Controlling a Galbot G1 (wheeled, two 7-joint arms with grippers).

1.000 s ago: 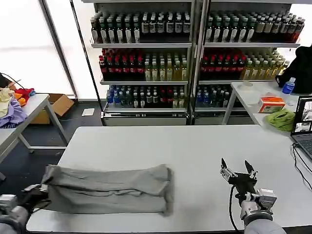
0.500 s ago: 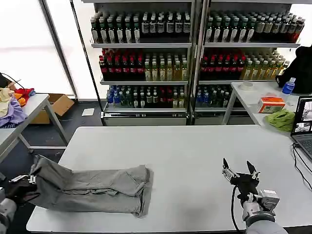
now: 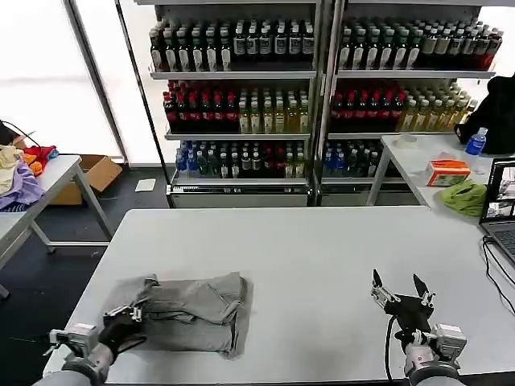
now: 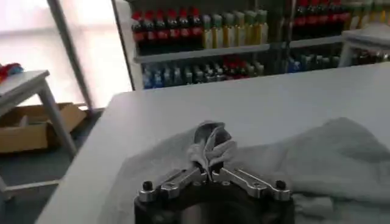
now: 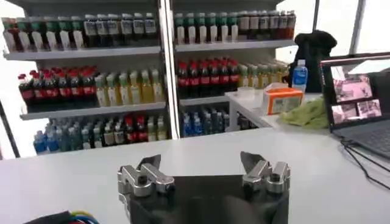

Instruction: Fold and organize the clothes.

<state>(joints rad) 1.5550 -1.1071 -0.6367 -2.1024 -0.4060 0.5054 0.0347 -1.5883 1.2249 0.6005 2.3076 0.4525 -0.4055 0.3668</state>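
One grey shirt (image 3: 187, 312) lies bunched at lower left of the table (image 3: 322, 257). My left gripper (image 3: 127, 312) pinches its edge mid-fold; next I'd lay it flat. My right gripper (image 3: 400, 290) hovers wide open, empty, lower right.

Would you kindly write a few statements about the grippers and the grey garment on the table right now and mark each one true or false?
1. The left gripper is shut on a bunched fold of the grey shirt. True.
2. The right gripper is clamped on the shirt's other end. False: it hangs open above bare table, well apart from the shirt.
3. The shirt lies on the robot's left part of the table, near the front edge. True.
4. The shirt is spread out flat to its full length. False: it is folded over on itself into a compact, rumpled bundle.
5. A laptop sits at the robot's far right. True.
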